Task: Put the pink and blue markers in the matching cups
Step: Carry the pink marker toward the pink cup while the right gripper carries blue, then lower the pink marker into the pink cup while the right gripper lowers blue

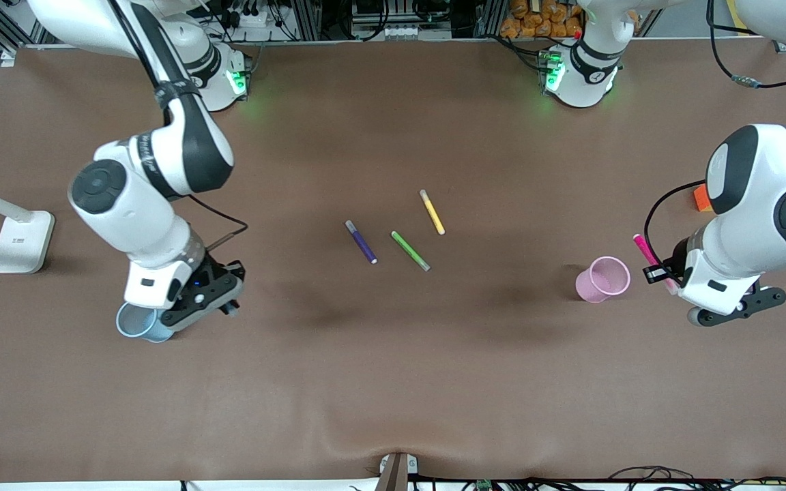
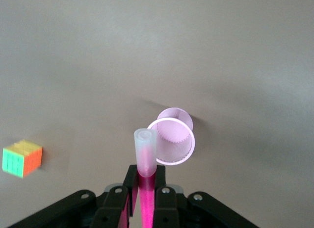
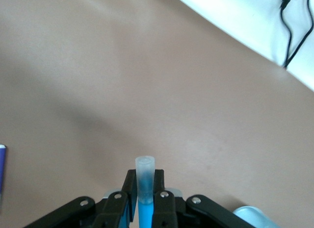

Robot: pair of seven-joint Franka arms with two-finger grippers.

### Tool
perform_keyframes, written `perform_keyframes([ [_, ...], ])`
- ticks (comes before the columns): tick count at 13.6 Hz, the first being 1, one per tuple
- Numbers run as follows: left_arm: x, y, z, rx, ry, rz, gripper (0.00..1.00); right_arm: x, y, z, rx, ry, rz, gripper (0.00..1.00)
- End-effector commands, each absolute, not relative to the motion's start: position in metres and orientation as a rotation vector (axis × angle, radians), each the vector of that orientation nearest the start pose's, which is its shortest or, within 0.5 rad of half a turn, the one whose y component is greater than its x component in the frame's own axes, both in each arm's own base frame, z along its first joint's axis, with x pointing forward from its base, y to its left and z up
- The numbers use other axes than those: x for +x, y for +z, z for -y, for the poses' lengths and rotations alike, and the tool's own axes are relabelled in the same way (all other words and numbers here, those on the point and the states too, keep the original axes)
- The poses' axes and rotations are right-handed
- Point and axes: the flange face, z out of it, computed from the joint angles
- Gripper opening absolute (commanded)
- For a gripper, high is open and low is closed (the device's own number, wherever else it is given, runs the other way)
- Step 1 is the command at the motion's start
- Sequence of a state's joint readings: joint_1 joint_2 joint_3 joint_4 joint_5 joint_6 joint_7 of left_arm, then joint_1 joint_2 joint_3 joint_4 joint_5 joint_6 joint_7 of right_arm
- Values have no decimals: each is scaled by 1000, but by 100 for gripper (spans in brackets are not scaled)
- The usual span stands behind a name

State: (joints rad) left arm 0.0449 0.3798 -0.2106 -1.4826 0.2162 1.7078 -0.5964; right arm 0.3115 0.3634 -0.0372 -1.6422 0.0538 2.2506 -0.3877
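Brown table (image 1: 393, 382), cluttered racks above

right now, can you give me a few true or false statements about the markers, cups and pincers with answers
1. The left pincer is shut on the pink marker. True.
2. The pink marker already stands in the pink cup. False: it is held in the air beside the cup.
3. The right pincer holds the blue marker. True.
4. The blue cup lies at the left arm's end of the table. False: it is at the right arm's end, partly under the right pincer.
5. The purple pen, green pen and yellow pen lie on the table between the cups. True.
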Motion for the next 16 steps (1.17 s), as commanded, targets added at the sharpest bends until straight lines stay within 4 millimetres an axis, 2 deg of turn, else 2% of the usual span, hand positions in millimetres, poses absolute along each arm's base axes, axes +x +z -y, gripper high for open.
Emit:
perform_keyframes([
  [1,645,462,71,-2806,116,807,0,655,457,-166,-2914,-431,1064,0],
  [4,646,467,60,-2714,47,843,0,662,473,-135,-2884,-480,1158,0],
  [6,647,466,61,-2603,-33,817,0,667,475,-113,-2796,-512,1226,0],
  [8,647,457,70,-2533,-62,934,0,670,473,-93,-2688,-556,1303,0],
  [10,652,433,84,-2432,-127,981,0,673,471,-74,-2617,-592,1360,0],
  [13,654,392,118,-2296,-228,1033,0,674,467,-51,-2507,-642,1468,0],
  [14,656,383,120,-2255,-267,1054,0,675,464,-43,-2473,-654,1489,0],
  [16,658,363,136,-2194,-345,1032,0,675,460,-21,-2422,-670,1525,0],
])
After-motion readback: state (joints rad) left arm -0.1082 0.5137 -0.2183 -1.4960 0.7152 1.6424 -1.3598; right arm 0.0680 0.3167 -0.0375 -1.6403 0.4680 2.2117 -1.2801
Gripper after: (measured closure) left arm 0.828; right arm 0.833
